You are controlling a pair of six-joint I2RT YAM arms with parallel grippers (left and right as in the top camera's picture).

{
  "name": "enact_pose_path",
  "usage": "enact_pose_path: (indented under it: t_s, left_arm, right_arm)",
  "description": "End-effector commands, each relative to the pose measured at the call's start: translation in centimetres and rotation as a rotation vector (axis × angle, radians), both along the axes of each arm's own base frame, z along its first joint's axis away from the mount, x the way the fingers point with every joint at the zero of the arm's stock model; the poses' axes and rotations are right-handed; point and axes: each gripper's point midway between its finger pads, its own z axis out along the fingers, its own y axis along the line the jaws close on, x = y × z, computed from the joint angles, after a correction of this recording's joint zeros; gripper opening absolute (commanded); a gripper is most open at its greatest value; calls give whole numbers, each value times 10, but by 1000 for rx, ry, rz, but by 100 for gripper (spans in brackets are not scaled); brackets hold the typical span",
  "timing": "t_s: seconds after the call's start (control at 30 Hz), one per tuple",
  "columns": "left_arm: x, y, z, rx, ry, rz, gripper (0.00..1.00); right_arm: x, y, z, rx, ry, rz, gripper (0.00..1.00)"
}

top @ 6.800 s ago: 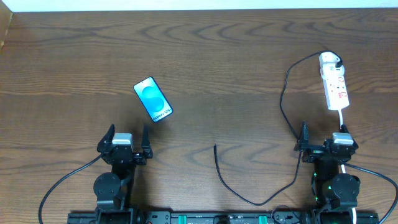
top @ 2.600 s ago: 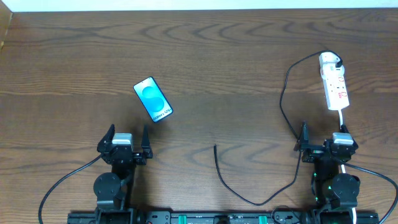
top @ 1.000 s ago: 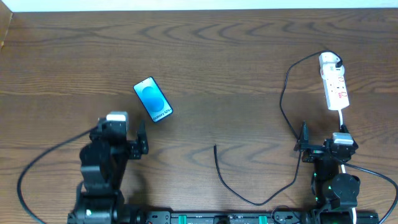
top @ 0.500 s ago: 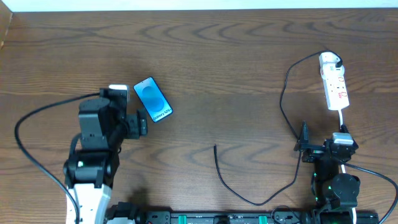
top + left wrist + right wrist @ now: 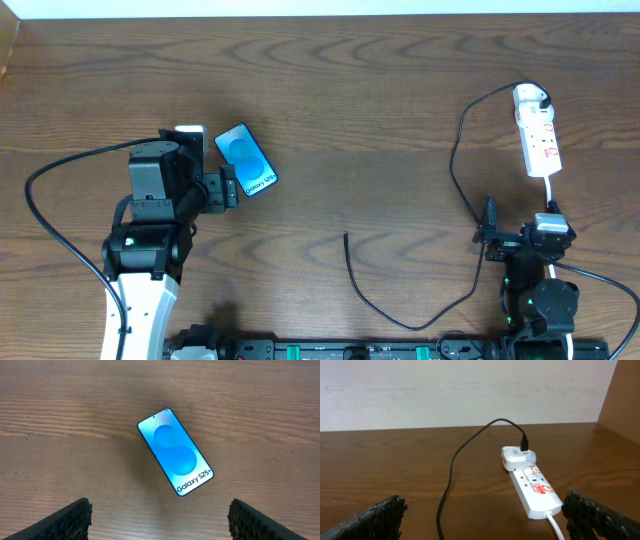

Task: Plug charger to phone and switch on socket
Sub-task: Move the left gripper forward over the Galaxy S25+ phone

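The phone (image 5: 246,160) lies flat on the table at the left, screen up, angled; in the left wrist view the phone (image 5: 176,452) is just ahead of the fingers. My left gripper (image 5: 203,190) hovers beside its near end, open and empty (image 5: 160,507). The charger's white adapter (image 5: 530,97) sits in the far end of the socket (image 5: 537,135) at the right. Its black cable (image 5: 455,170) loops down to a free plug tip (image 5: 346,235) at mid table. My right gripper (image 5: 520,222) rests open at its base, facing the socket (image 5: 532,487) and adapter (image 5: 517,457).
The socket's white cord (image 5: 555,525) runs back toward the right arm's base. Thick black robot cables (image 5: 55,190) arc at the left of the left arm. A pale wall (image 5: 470,390) closes the table's far edge.
The left arm has risen from its rest pose and swung forward to the phone's near end, its jaws staying open. The right arm, cable, phone and socket have not moved.
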Motion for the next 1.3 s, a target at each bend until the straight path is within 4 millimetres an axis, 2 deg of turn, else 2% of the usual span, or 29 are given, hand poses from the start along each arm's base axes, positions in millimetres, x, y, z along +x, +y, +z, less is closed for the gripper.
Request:
enact_pose_path:
  t_s: [0.0,0.67,0.87,1.03,1.27]
  left_arm:
    - [3,3,10,1,-18,18,87]
    - [3,2,9,-2,-12,10,87]
    - [11,2,6,-11,13,20,87]
    - [20,2,-6,-15,79,25,87]
    - [24,2,-30,-15,162,25,87]
  right_arm:
    - [0,2,1,-15,-3,11,99]
    - [0,2,1,-15,-3,11,99]
    - [0,2,1,-15,-3,11,99]
    - [0,2,1,-15,-3,11,99]
    - [0,2,1,-15,-3,11,99]
